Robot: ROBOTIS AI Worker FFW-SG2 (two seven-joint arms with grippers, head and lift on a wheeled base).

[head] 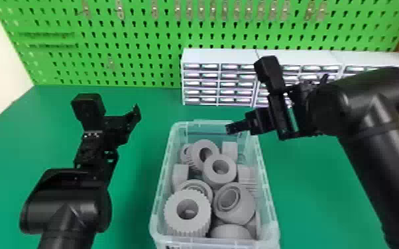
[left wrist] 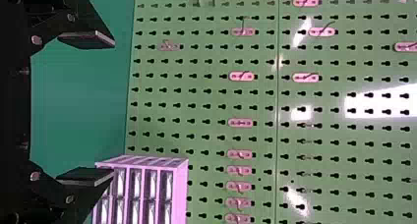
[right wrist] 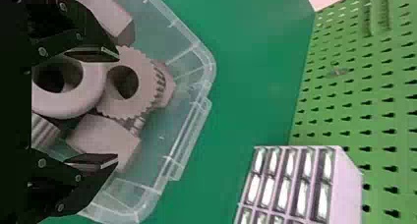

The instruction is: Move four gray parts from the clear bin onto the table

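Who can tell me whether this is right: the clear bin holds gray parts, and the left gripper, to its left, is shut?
Not shut: the left gripper is open, as the left wrist view shows. It is left of the clear bin, which holds gray parts.

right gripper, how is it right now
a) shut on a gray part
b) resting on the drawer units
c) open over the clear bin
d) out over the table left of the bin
c, the right gripper has its fingers spread apart, with gray parts in the clear bin showing beyond them
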